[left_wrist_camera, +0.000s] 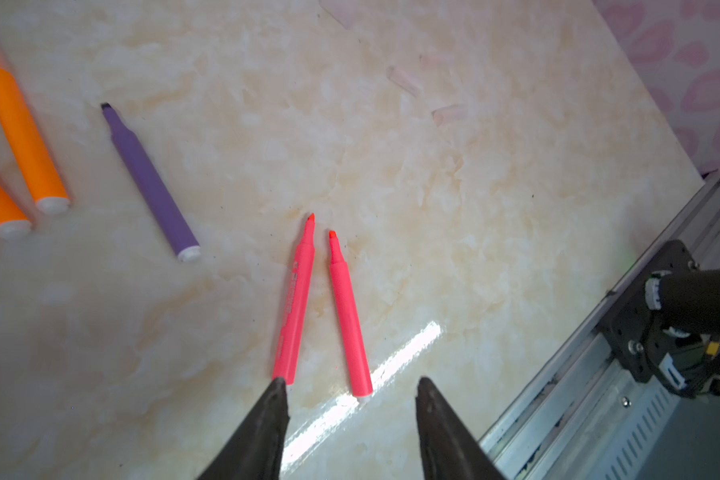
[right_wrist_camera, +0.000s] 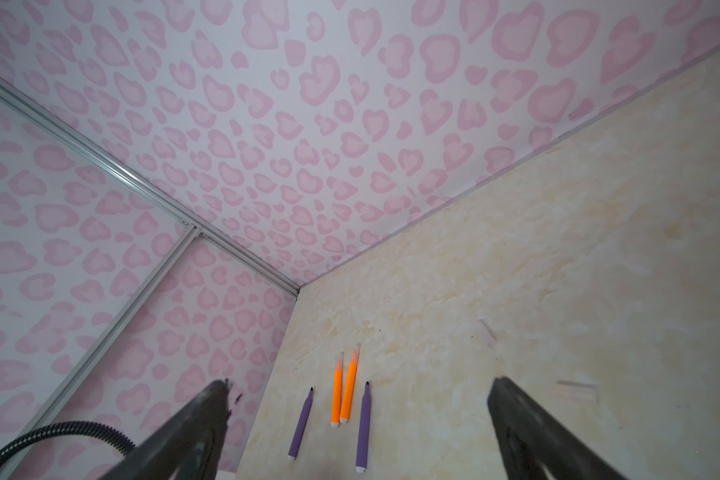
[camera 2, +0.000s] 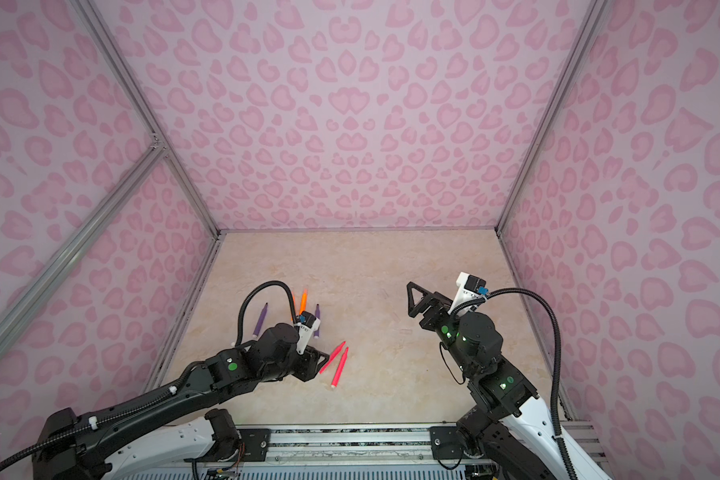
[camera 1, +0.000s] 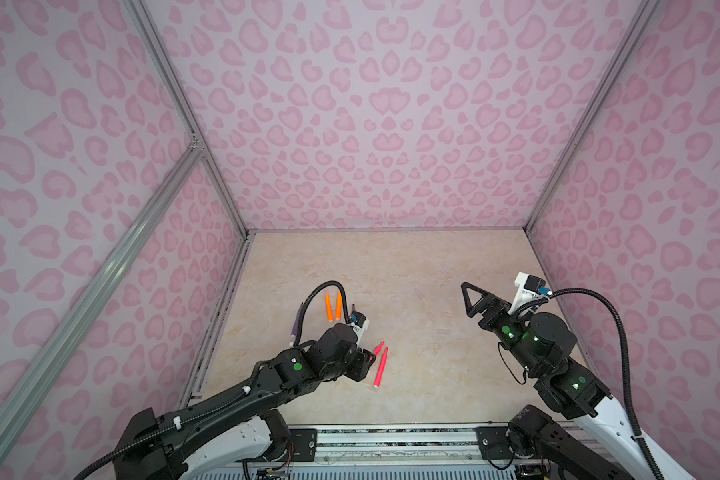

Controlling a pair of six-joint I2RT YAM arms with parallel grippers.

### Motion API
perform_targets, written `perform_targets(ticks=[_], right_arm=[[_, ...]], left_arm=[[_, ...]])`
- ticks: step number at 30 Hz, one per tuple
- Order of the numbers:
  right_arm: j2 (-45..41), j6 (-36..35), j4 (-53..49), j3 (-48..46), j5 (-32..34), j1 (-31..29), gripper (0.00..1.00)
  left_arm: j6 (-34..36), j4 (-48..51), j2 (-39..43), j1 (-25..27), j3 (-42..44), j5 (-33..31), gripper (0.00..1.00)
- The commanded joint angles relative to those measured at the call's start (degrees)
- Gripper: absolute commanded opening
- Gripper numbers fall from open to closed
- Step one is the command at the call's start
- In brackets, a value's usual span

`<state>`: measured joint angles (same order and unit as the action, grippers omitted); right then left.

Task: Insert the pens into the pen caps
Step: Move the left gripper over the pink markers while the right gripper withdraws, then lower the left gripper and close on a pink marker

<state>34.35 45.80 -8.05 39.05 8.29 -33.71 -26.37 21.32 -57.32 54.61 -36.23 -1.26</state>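
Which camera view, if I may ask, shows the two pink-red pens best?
The left wrist view: both pink-red pens lie close and sharp, tips visible. Both top views show them small, beside the left gripper. The right wrist view misses them.

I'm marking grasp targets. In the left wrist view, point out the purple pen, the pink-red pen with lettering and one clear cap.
purple pen (left_wrist_camera: 150,183), left wrist view, mid-barrel.
pink-red pen with lettering (left_wrist_camera: 295,307), left wrist view, mid-barrel.
clear cap (left_wrist_camera: 449,112), left wrist view, middle of the tube.

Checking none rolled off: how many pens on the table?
6: two orange pens side by side, two purple pens flanking them, two pink-red pens nearer the front. None seems hidden.
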Motion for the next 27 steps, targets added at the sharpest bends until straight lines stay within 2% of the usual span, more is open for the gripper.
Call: perform_targets(ticks=[1,4,9,19,23,27], right_arm=[[1.73,-5.32,-4.58,2.28,5.21,0.29,0.98],[6.10,-6.66,-7.87,4.99,6.12,1.45,0.97],[10.03,-8.00,-7.18,5.82,1.74,3.17,0.94],[3.03,-8.27,-8.03,3.25,2.05,4.99,0.95],[1.54,-8.45,-8.82,3.11,2.52,5.41,0.95],[1.88,-8.66,-8.70,3.07,2.10,5.96,0.96]], left_arm=[[1.83,-1.00,-3.40,4.05,-0.31,-2.29,0.52],[3.03,-1.89,-9.63,6.53,-1.76,-5.23,0.49],[1.45,-1.69,-19.52,7.96,-5.99,-7.71,0.46],[-4.09,5.58,-39.57,7.82,-18.33,-13.81,0.46],[-5.18,7.48,-44.15,7.87,-21.32,-14.56,0.42],[-5.87,7.85,-43.90,7.85,-21.39,-15.07,0.41]])
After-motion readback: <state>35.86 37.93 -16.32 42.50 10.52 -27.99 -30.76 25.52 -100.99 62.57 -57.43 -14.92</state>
